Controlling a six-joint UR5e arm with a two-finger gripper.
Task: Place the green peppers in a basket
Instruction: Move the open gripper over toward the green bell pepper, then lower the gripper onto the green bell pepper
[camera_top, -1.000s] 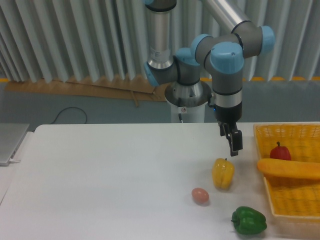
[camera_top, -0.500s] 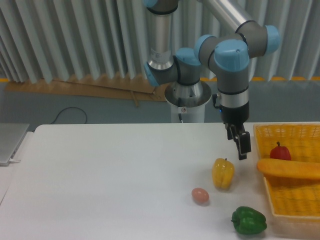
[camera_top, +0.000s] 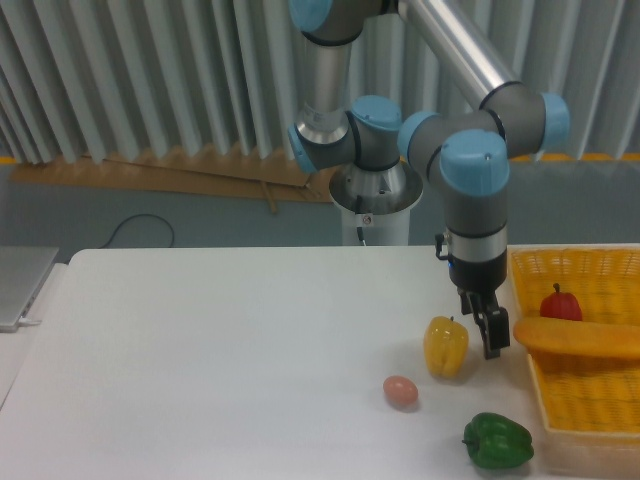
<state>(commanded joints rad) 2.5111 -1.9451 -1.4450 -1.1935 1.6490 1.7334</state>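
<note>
**Tool lowers beside the yellow pepper; green pepper untouched at lower right**

No brand, label or legible writing shows anywhere in the frame.

Compared with a second ago, the arm has swung toward the right and dropped: the tool (camera_top: 491, 338) now hangs well above the white worktop (camera_top: 220, 350), between the yellow pepper (camera_top: 446, 346) and the left rim of the basket (camera_top: 590, 400). Before, it sat higher and further left, above the yellow pepper. The objects themselves have not shifted.

The green pepper (camera_top: 497, 441) lies on the worktop near the bottom edge, lower right of the frame, just left of the basket and well below the tool. A small pink egg-shaped object (camera_top: 401, 391) rests to its upper left.

The tool carries nothing; its fingers are seen edge-on as one dark shape, so whether they are spread or closed cannot be told.

The basket is cut off by the right and bottom edges. Inside it sit a small red pepper (camera_top: 561, 302) and a long orange item (camera_top: 580, 337), also cropped at the right.
</note>
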